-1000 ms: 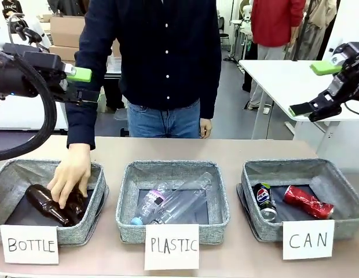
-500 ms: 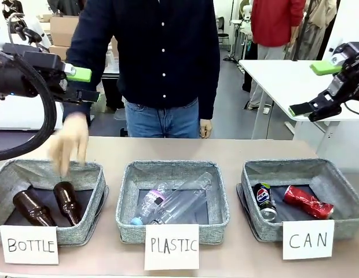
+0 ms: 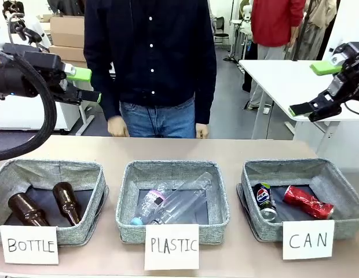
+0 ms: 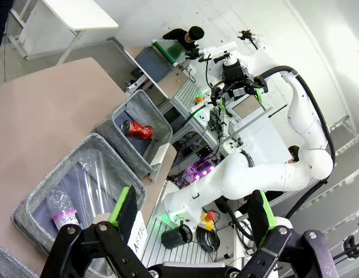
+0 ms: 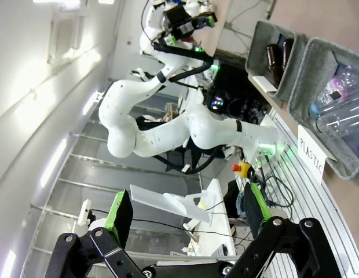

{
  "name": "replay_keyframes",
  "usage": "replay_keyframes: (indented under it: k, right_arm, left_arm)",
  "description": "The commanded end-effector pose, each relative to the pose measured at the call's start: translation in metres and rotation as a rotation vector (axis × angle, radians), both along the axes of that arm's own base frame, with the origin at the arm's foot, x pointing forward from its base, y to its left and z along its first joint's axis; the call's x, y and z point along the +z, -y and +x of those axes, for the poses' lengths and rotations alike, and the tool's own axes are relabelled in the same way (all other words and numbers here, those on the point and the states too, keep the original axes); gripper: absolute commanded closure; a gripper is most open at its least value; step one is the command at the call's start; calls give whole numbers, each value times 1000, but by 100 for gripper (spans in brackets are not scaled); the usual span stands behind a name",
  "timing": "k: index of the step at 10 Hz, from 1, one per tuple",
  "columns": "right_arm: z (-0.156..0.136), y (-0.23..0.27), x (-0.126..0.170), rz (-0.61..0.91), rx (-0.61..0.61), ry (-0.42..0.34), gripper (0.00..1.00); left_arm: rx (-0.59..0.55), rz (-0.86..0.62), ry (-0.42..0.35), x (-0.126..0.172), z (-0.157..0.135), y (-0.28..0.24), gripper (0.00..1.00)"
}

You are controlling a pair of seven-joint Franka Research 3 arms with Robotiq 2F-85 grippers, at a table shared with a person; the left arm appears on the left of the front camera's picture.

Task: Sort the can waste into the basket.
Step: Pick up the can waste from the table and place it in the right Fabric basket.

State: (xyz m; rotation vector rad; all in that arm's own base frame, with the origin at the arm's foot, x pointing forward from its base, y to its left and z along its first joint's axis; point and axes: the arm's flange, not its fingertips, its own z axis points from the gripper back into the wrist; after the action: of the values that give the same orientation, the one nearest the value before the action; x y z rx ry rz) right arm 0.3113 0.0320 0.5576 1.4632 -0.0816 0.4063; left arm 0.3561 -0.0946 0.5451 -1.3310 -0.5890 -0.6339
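**Both cans in the basket, person's hand drawn back**

The person's hand (image 3: 116, 125), which a second ago was inside the bottle basket (image 3: 11, 179) on the brown bottles (image 3: 66, 202), has pulled back to the far edge of the desk (image 3: 226, 147); the bottles now lie untouched. By my judgement the sorting is finished: the dark can (image 3: 263, 201) and the red can (image 3: 307, 202) lie side by side in the can basket (image 3: 336, 174), well below the right end effector (image 3: 318, 87), slightly to its left.

Both the right and the left end effector (image 3: 87, 85) hang spread wide and empty, high above the desk. Each has clear air beneath it; basket rims are the nearest edges on any descent.
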Motion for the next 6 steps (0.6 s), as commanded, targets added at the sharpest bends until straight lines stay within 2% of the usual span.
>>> replay_keyframes:
  k: [1,6]
  right_arm:
    - [1,0,0,-9,12,21,0]
    - [1,0,0,-9,12,21,0]
  left_arm:
    - [2,-15,-10,2,0,0,0]
    - [2,-15,-10,2,0,0,0]
